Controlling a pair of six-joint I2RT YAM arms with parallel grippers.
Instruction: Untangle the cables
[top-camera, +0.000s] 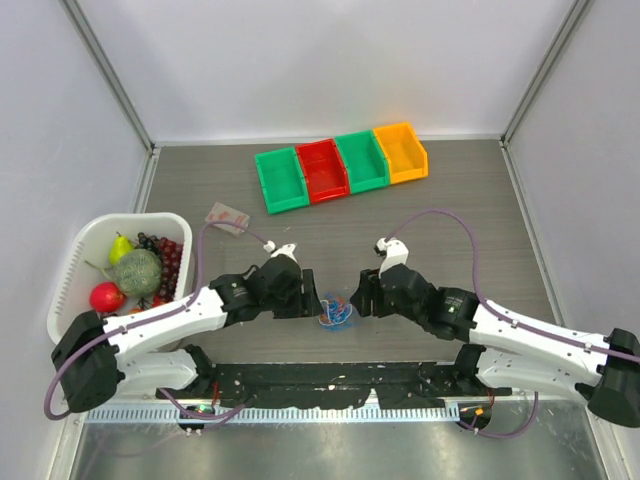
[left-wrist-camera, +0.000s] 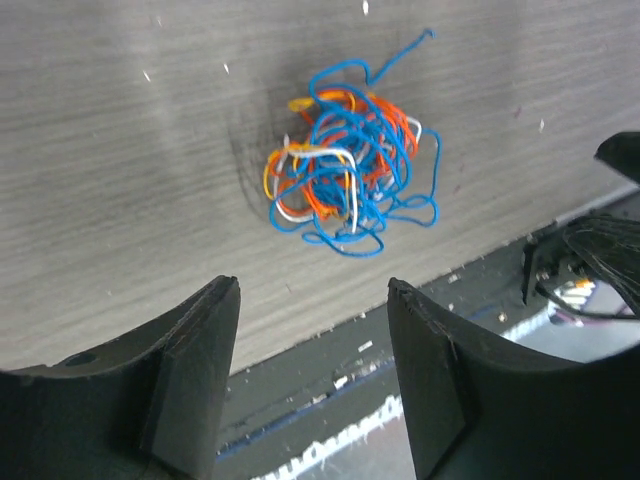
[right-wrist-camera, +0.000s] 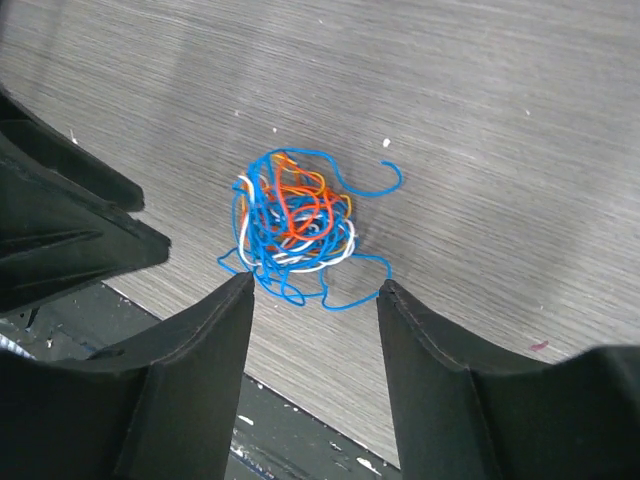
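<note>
Since the cables (top-camera: 337, 312) lie balled in one tangle, the left gripper (left-wrist-camera: 312, 290) and right gripper (right-wrist-camera: 316, 286) flank it, jaws parted and empty, probably to pull strands apart.

The cables (left-wrist-camera: 345, 160) are blue, orange, yellow and white.

You can't separate single strands in the cables (top-camera: 337, 312) from the top view, just a tiny blob, the jaws of the left gripper (left-wrist-camera: 313, 300) and right gripper (right-wrist-camera: 315, 290) run off the bottom edge in their wrist views, and the pale packet (top-camera: 227, 216) near the basket (top-camera: 68, 280) is too small to identify.
</note>
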